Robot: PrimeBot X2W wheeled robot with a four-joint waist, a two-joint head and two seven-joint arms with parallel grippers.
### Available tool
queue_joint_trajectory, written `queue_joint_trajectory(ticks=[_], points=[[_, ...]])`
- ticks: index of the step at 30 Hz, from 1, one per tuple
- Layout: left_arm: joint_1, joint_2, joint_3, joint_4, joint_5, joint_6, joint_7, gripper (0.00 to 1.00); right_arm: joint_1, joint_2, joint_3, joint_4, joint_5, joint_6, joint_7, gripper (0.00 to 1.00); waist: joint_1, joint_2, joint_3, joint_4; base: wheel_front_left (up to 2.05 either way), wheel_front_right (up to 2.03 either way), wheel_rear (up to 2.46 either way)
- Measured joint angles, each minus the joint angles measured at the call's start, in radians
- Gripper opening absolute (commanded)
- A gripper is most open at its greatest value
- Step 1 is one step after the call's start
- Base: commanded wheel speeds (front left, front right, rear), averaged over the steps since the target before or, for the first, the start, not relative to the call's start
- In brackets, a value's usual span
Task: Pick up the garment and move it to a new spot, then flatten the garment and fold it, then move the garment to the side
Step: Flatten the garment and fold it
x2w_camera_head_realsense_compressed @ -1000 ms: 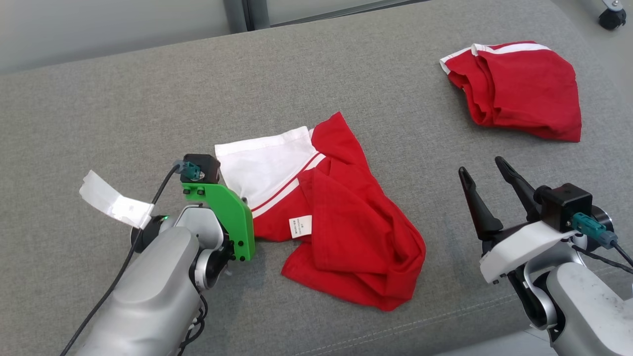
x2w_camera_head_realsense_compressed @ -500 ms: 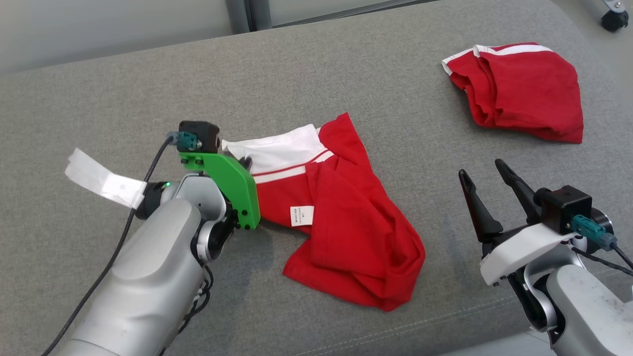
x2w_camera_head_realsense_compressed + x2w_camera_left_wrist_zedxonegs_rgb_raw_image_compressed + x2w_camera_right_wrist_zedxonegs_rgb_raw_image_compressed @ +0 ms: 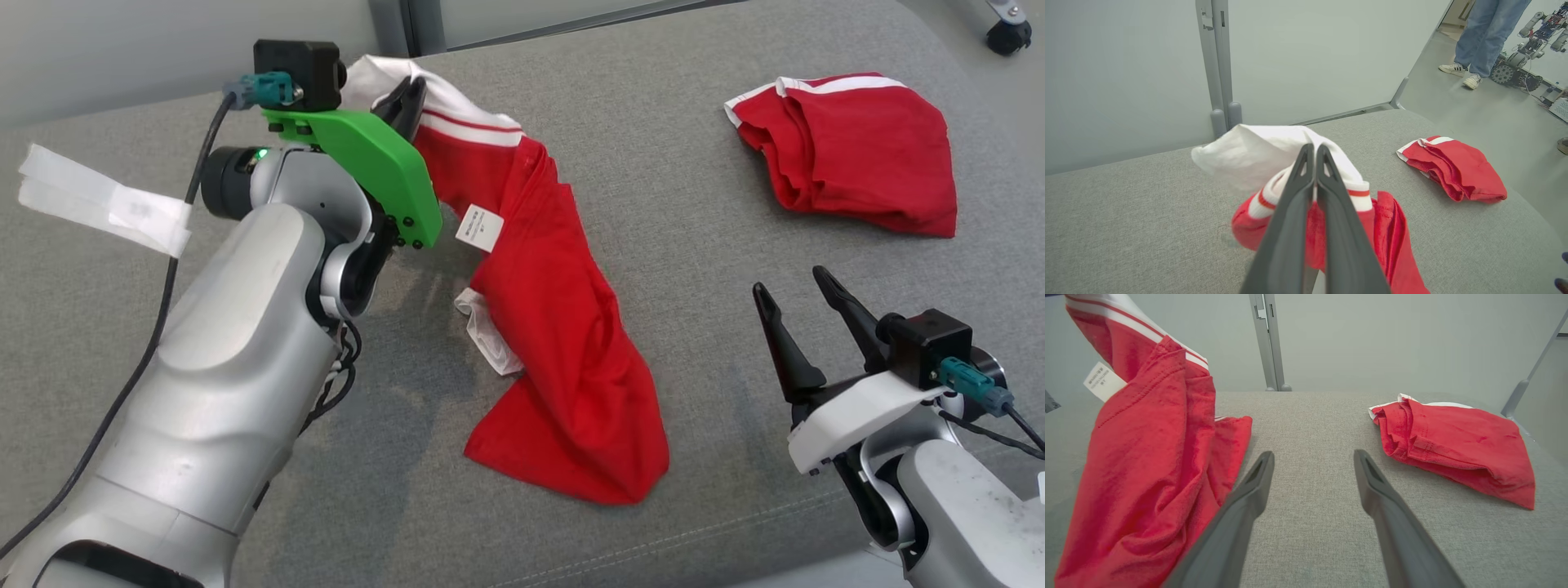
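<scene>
The garment (image 3: 555, 327) is a red shirt with a white sleeve and white stripes. My left gripper (image 3: 408, 91) is shut on its white end and holds it up at the upper left of the head view, while the lower red part still drapes on the grey cushion (image 3: 653, 245). In the left wrist view the two fingers (image 3: 1306, 192) pinch the white cloth of the garment (image 3: 1257, 155). My right gripper (image 3: 796, 290) stands open at the lower right, apart from the cloth. The right wrist view has the hanging garment (image 3: 1147, 457) to the left of the right gripper (image 3: 1312, 455).
A second red garment (image 3: 857, 155) lies folded at the far right of the cushion, also in the wrist views (image 3: 1449, 167) (image 3: 1453, 445). A person's legs (image 3: 1486, 36) and another robot (image 3: 1523, 61) stand on the floor beyond. A caster wheel (image 3: 1008, 28) sits top right.
My left gripper closed on the white sleeve and rose up and away, pulling the garment into a long hanging drape. The right arm barely moved.
</scene>
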Motion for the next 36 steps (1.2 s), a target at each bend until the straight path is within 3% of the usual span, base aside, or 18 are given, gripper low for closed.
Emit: queue_joint_trajectory(ticks=[16,30,36], points=[[-0.142,-0.038,-0.016,-0.078,0.033,-0.019,-0.073,0.0,0.001,0.033,0.04,0.033,0.0,0.006,0.0,1.0,0.0,0.0001,-0.039,-0.053,0.0,0.0,0.0],[-0.259,-0.008,0.136,0.001,0.097,0.002,-0.242,0.0,0.022,0.069,0.086,0.069,0.0,0.012,0.007,1.0,0.0,0.0,-0.107,-0.175,0.0,0.0,0.0],[-0.287,-0.07,0.062,-0.031,0.113,0.005,-0.243,0.0,0.046,0.049,0.03,0.061,0.011,0.009,0.003,1.0,0.0,0.0001,-0.106,-0.214,0.0,0.0,0.0]])
